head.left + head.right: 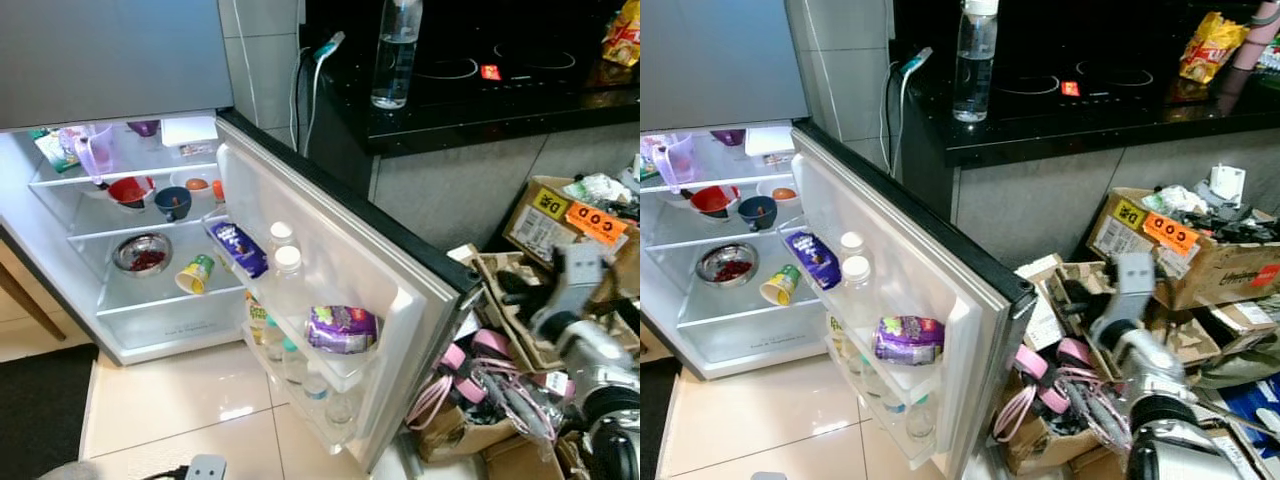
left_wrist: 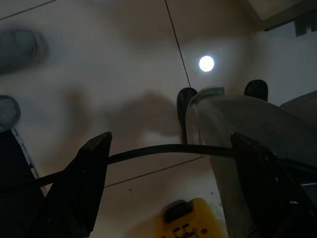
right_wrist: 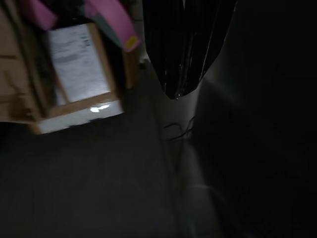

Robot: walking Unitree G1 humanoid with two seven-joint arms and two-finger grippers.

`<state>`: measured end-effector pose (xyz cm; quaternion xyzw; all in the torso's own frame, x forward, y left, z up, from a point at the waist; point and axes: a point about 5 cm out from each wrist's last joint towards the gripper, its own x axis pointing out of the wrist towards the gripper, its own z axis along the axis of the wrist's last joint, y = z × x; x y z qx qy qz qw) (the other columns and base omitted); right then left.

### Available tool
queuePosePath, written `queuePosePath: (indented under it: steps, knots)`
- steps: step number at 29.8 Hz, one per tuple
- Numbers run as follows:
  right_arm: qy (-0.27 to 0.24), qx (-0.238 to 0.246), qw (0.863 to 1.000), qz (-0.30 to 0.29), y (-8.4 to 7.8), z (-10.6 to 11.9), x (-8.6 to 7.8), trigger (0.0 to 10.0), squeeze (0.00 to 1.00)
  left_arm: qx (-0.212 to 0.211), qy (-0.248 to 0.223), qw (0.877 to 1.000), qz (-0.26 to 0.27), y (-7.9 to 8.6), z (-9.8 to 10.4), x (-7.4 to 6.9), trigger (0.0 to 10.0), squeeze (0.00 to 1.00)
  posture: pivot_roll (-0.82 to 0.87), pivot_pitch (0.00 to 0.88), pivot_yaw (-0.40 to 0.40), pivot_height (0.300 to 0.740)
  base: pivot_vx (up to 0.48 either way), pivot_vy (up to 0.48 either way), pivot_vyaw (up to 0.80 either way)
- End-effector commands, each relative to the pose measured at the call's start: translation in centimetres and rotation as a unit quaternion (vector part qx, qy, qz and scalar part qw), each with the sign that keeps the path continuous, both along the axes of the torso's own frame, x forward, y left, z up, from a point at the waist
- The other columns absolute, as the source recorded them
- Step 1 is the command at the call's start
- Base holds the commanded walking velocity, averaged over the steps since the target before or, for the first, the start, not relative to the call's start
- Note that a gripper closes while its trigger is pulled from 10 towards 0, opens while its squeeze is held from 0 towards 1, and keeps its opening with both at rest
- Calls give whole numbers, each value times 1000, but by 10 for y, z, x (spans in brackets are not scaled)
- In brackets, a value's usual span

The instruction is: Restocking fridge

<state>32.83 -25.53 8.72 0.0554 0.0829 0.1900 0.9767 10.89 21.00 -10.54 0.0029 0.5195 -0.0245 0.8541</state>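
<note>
- White fridge (image 1: pixel 150 330) before me stands open; its door (image 1: pixel 330 270) shelves carry a purple packet (image 1: pixel 341 328) and bottles (image 1: pixel 288 275).
- My left gripper (image 2: pixel 168 193) hangs fingers spread above floor tiles.
- My right arm (image 1: pixel 1145 365) is beside cardboard boxes (image 1: pixel 1185 245); its gripper's state I cannot tell.

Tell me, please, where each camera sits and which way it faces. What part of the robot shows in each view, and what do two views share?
Left eye view: on the head, looking forward and down at the open fridge; the right arm shows.
Right eye view: beside it, facing the same way; it shares the fridge door and the water bottle on the counter.
Left wrist view: on the left wrist, looking down at the tiled floor past the left gripper, fingers apart.
Right wrist view: on the right wrist, dark; a cardboard box can be made out.
</note>
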Motion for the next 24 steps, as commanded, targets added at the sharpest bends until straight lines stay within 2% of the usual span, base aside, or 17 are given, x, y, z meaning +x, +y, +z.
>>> queuePosePath:
  steps: [1, 4, 12, 16, 21, 24]
  knots:
    - [12, 1, 1000, 28, 4, -7, -5, 10000, 0, -4, 26, 1000, -5, -2, -4, -12, 10000, 0, -60, 0, -28, 740, 0, 0, 0]
    - [34, -9, 996, 85, 12, -18, -14, 10000, 0, -4, 26, 1000, -4, -2, -4, -13, 10000, 0, -64, 0, -26, 740, 0, 0, 706]
    - [58, -7, 995, 85, 10, -27, -20, 10000, 0, -5, 27, 1000, -5, -2, -4, -13, 10000, 0, -65, 0, -25, 740, 0, 0, 780]
    - [85, -20, 994, 73, 11, -38, -25, 10000, 0, -6, 26, 1000, -6, -2, -4, -12, 10000, 0, -66, 0, -24, 740, 0, 0, 0]
    - [113, -42, 988, 93, 21, -53, -33, 10000, 0, -5, 27, 1000, -7, -2, -4, -12, 10000, 0, -66, 0, -24, 740, 0, 0, 0]
    - [113, -41, 987, 104, 26, -55, -35, 10000, 0, -5, 27, 1000, -7, -2, -4, -12, 10000, 0, -66, 0, -24, 740, 0, 0, 142]
